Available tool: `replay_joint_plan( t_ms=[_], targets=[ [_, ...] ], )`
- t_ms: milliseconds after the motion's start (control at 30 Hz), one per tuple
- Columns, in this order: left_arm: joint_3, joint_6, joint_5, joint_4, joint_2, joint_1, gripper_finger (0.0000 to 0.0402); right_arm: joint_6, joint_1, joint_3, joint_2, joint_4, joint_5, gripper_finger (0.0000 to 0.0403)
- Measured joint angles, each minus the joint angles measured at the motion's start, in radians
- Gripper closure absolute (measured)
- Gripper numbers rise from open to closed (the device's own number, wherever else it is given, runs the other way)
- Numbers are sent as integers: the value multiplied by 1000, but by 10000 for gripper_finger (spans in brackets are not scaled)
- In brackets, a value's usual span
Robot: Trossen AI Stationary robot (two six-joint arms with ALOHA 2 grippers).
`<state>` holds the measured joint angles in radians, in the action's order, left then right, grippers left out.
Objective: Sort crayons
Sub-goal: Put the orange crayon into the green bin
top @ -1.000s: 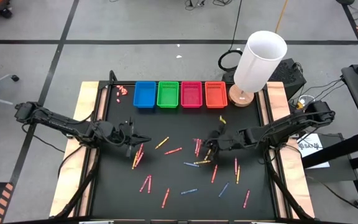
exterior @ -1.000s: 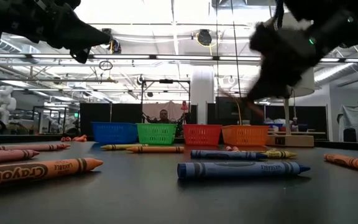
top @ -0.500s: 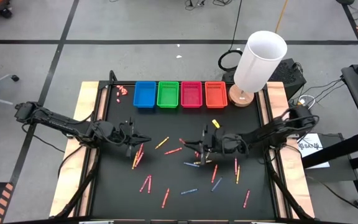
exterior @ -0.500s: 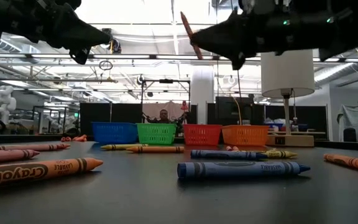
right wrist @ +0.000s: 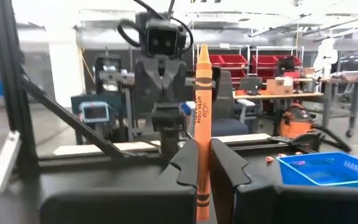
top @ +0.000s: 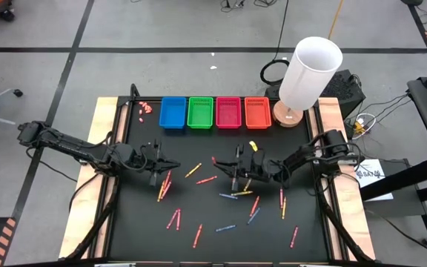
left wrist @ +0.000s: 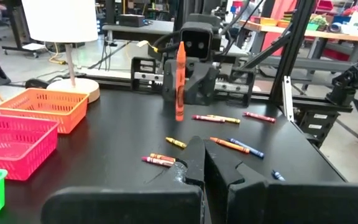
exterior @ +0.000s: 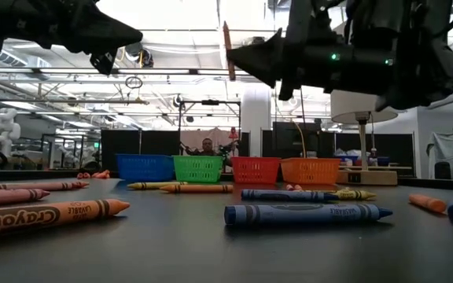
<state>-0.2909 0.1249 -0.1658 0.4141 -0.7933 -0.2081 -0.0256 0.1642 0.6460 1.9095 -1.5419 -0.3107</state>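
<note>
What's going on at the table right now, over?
Right gripper shut on an orange crayon, lifted mid-table. Left gripper shut, empty, hovering opposite. Baskets at the far edge; nothing in the way.

You have four baskets [top: 213, 112] in a row along the counter's [top: 136, 230] far edge — lamp [top: 308, 76] right of them, crayons [top: 224, 196] scattered in front.

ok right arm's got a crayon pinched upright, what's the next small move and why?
Probably carry it toward the orange basket. The right gripper is shut on an orange crayon, held upright above the mat, well short of the basket row. The left gripper hangs shut over the mat's left side, holding nothing.
</note>
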Motion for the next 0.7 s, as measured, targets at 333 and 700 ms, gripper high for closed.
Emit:
replay_joint_plan(
  t_ms=[333,700],
  targets=[
    [0,0,-38,5,0,0,401,-90,-58,2,-6,-17,99,401],
    [0,-8,-99,6,0,0,401,-229,-67,2,-6,7,133,401]
  ],
)
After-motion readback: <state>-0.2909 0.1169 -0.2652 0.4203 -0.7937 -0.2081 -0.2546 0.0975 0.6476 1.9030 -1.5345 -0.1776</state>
